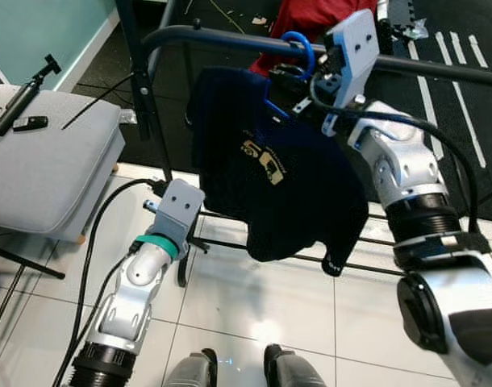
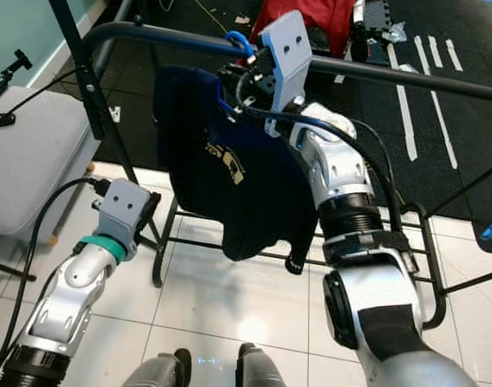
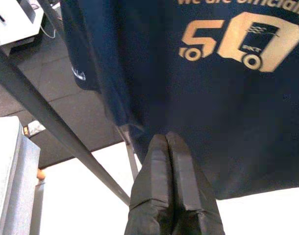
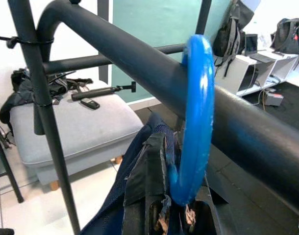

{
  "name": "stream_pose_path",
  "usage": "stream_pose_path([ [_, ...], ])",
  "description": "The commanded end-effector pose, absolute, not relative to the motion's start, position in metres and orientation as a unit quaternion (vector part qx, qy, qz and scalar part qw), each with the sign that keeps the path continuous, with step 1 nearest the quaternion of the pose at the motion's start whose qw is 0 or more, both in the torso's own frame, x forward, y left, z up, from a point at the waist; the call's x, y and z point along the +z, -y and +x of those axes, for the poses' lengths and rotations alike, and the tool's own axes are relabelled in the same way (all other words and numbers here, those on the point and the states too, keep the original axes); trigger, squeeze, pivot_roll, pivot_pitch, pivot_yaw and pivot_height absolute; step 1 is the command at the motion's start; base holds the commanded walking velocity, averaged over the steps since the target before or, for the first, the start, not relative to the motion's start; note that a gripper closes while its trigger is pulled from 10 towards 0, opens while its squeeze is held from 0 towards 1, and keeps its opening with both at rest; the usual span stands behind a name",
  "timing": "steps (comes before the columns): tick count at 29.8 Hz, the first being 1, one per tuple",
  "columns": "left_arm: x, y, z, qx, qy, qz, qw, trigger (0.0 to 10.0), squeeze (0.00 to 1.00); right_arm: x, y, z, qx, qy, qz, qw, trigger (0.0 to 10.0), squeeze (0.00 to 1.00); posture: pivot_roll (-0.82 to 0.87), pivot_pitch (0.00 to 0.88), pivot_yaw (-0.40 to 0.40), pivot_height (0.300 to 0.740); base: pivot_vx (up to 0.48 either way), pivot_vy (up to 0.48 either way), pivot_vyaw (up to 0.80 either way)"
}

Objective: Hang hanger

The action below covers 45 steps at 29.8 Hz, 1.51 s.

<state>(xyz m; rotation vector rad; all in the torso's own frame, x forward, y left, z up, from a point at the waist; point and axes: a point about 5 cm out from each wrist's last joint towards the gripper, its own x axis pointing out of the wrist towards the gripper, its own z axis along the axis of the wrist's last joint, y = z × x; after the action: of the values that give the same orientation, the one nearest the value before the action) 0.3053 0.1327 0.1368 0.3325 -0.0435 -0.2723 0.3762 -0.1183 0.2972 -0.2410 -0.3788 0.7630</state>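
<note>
Hanger (image 4: 196,117): blue plastic, hook looped over the black rail (image 1: 230,36) of a clothes rack, close to the rail's bent left end. Neck of the hook runs down into the right gripper (image 4: 161,196).

Shirt (image 1: 270,169): dark navy, gold truck print with "50" on the chest; hangs from the hanger below the rail, hem reaching down to the rack's lower bars (image 1: 238,244).

Right gripper: raised to the rail, directly under the hook; its 2 black fingers (image 4: 147,171) are closed around the hanger's neck and a bunch of shirt collar. Grey wrist housing (image 1: 355,48) sits just beside the rail.

Left gripper (image 3: 170,191): held low, in front of the shirt's lower edge and near the rack's left upright (image 1: 145,89); fingers pressed together, nothing between them. Tips near the hem; contact cannot be told.

Rack: black tube frame, 2 lower bars, standing where white tile (image 1: 254,298) meets dark mat (image 1: 448,121).

Ottoman (image 1: 44,161): grey cushion on legs, left of the rack. On its top near the far edge: 1 small tripod stick (image 1: 24,95) and 1 small black device (image 1: 30,122).

Red cloth (image 1: 318,20): bunched behind the rail, at the far side.

Robot's feet (image 1: 242,367): 2, on tile at the near edge.
</note>
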Motion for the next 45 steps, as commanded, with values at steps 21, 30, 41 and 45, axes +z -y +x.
stream_pose_path([
  [21,0.13,-0.122,0.304,-0.178,0.004,0.183,0.967,10.0,0.0,0.313,0.126,0.382,0.248,0.152,-0.191,0.937,0.0,0.0,-0.01,0.155,0.045,0.74,0.0,0.0,0.0],
  [30,0.13,-0.121,0.304,-0.186,0.002,0.186,0.965,10.0,0.0,0.326,0.1,0.38,0.224,0.18,-0.197,0.938,0.0,0.0,-0.01,0.159,0.05,0.74,0.0,0.0,0.0],
  [41,0.129,-0.12,0.303,-0.191,0.0,0.188,0.964,10.0,0.0,0.333,0.085,0.37,0.195,0.225,-0.191,0.935,0.0,0.0,-0.01,0.164,0.051,0.74,0.0,0.0,0.0],
  [45,0.128,-0.119,0.302,-0.195,-0.002,0.188,0.963,10.0,0.0,0.331,0.085,0.367,0.157,0.233,-0.195,0.94,0.0,0.0,-0.01,0.165,0.053,0.74,0.0,0.0,0.0],
])
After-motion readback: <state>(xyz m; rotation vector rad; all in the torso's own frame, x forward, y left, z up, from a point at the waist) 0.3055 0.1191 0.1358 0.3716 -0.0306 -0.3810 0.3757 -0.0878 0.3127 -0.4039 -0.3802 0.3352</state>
